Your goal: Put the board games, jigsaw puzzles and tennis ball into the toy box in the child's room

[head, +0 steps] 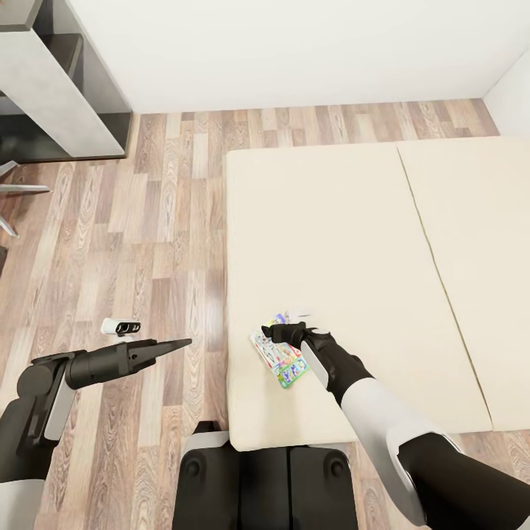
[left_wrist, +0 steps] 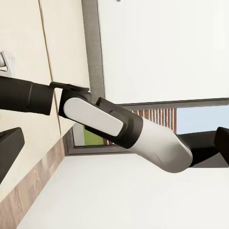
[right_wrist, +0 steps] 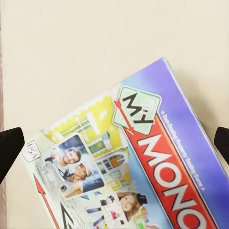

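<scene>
Right gripper: poised directly over a board game that lies flat on the bed, near the mattress's front-left corner. The head view shows dark fingers over the box's far end; whether they touch it cannot be told. The right wrist view shows two black fingertips at the picture's opposite edges, spread wide with the box between them and gripping nothing, so the jaws stand released.

Board game, right wrist view: lid legible here as it is not from the head camera. Red diagonal banner with white "MONO" lettering, a "MY" tag above it, purple edge, yellow-green house drawing, small photographs of people. From the head it reads merely as a small white, green and blue rectangle.

Bed: beige mattress in two sections with a seam between them, plain surface around the box.

Left gripper: held out over the wood floor, well apart from the bed's left edge, fingers spread wide apart, holding nothing. A small white object sits just beyond that arm; what it is cannot be told.

Left wrist view: looks across at the right arm, white and black shells, with mattress, grey bed frame and a window behind.

Background, head view: white wall, grey shelf unit at upper left.
</scene>
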Controlling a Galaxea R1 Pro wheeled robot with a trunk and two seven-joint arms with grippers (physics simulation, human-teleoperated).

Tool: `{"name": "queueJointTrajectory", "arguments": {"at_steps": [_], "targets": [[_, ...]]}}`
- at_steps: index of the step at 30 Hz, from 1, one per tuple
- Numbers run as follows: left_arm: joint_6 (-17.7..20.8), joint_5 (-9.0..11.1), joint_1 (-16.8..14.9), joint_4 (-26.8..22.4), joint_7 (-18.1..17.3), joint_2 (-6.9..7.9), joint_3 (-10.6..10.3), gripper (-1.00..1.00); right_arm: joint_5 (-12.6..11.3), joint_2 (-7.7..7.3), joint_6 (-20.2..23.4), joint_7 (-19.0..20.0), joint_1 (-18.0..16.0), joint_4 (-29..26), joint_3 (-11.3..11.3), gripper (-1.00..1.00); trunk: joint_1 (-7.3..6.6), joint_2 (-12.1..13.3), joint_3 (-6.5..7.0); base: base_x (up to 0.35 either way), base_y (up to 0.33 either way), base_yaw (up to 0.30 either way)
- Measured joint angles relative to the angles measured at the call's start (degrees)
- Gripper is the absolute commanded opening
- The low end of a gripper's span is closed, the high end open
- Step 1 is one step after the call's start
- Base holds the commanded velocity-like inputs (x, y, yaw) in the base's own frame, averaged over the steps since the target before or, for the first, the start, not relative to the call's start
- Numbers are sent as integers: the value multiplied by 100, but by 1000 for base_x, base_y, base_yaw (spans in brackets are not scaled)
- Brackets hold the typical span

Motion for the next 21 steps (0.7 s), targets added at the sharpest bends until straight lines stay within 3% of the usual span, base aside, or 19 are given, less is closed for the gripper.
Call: {"name": "queueJointTrajectory", "arguments": {"at_steps": [21], "targets": [[0, 0, 0, -1, 0, -9, -9, 100, -4, 0, 858, 9, 0, 6, -6, 100, 0, 0, 0, 0, 0, 0]]}}
